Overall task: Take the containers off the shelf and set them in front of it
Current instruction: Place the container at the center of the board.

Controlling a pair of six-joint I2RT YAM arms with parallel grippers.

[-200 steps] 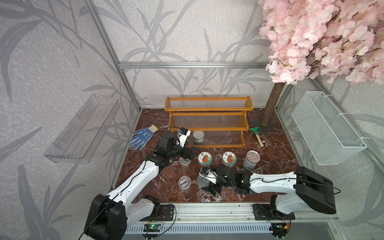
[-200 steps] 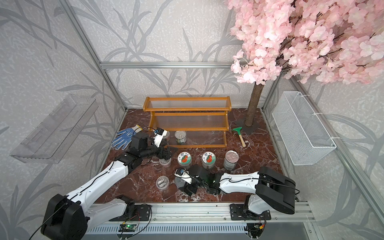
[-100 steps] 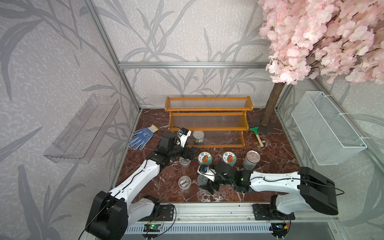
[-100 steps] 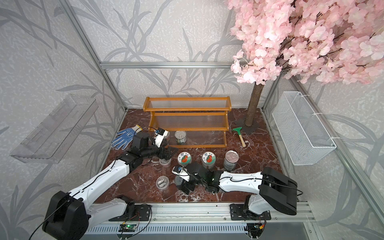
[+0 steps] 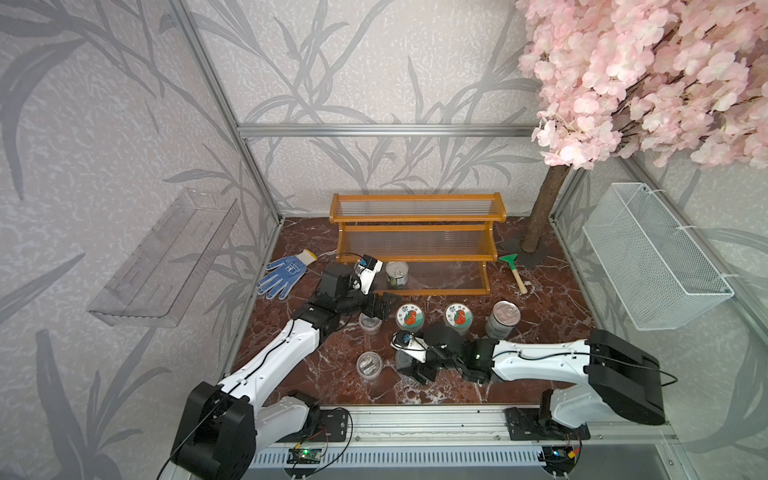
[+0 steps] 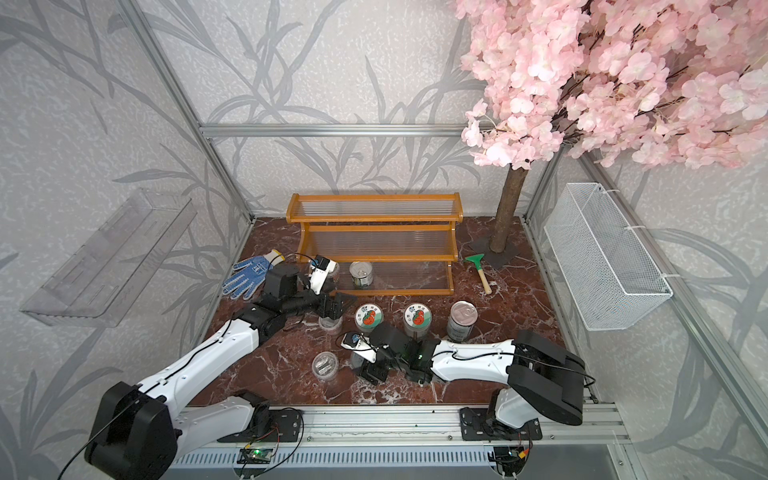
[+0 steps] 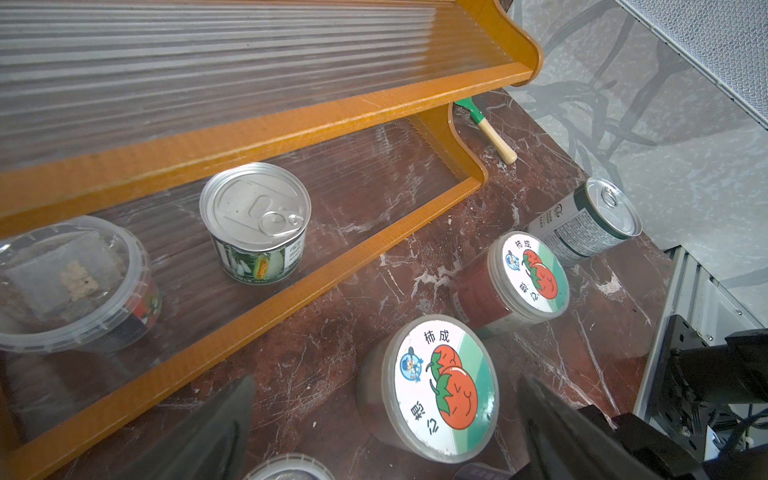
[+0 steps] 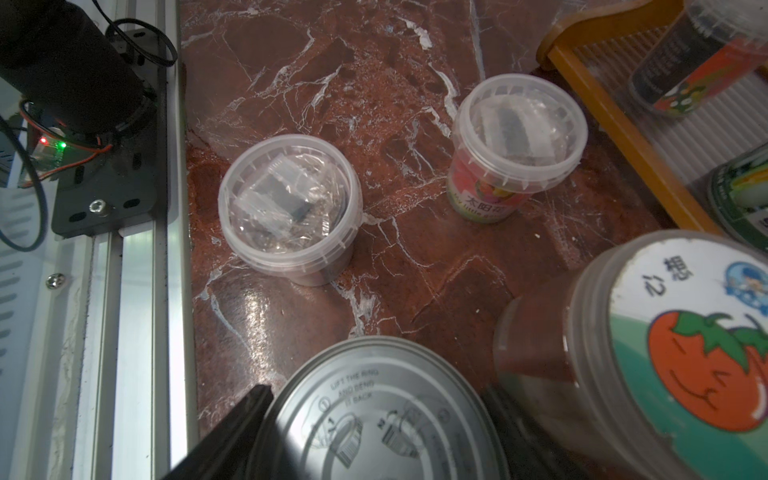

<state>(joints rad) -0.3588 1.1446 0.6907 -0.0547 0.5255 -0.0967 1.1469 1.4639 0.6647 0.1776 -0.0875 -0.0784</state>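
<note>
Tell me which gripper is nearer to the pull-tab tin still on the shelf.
Left. The left gripper sits just in front of the shelf's bottom tier, close to the pull-tab tin. The right gripper is farther forward, flanking a second tin.

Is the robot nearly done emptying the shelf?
Nearly. Down on the floor: both tomato jars, the tall tin, two clear cups. In hand: right gripper straddles a short tin. To do: another short tin and a cup on the shelf's bottom tier, near the open left gripper.
</note>
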